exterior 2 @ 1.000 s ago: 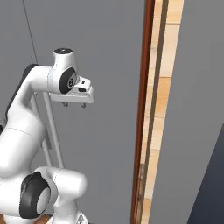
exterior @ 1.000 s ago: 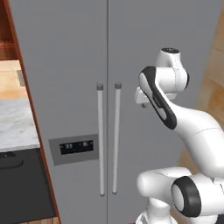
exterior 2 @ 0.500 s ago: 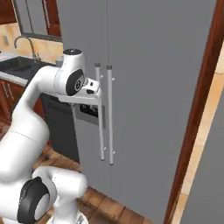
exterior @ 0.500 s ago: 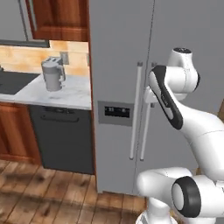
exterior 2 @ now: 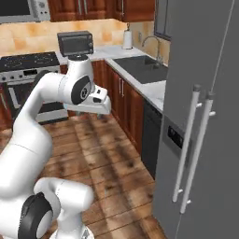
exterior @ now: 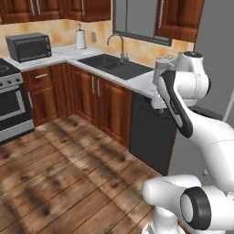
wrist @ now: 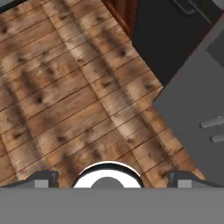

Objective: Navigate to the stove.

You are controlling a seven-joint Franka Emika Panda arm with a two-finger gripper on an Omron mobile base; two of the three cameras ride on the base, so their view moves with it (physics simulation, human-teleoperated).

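Observation:
The stove stands at the far left edge of the left base view, a steel range with a dark oven door. In the right base view the stove sits at the upper left, its black cooktop showing and its front partly hidden behind my arm. A stretch of wooden floor lies between me and it. My gripper is open, its fingertips wide apart with nothing between them, pointing down at the floor. The gripper hangs at mid-height beside my arm.
A black toaster oven sits on the counter right of the stove, and a microwave hangs above it. The sink, brown cabinets and a black dishwasher run along the right. The grey fridge is close on my right.
The whole picture has swung left: the base has turned away from the fridge doors, past the dishwasher and counter, and the kitchen corner with the stove has come into view. The arm's pose is unchanged.

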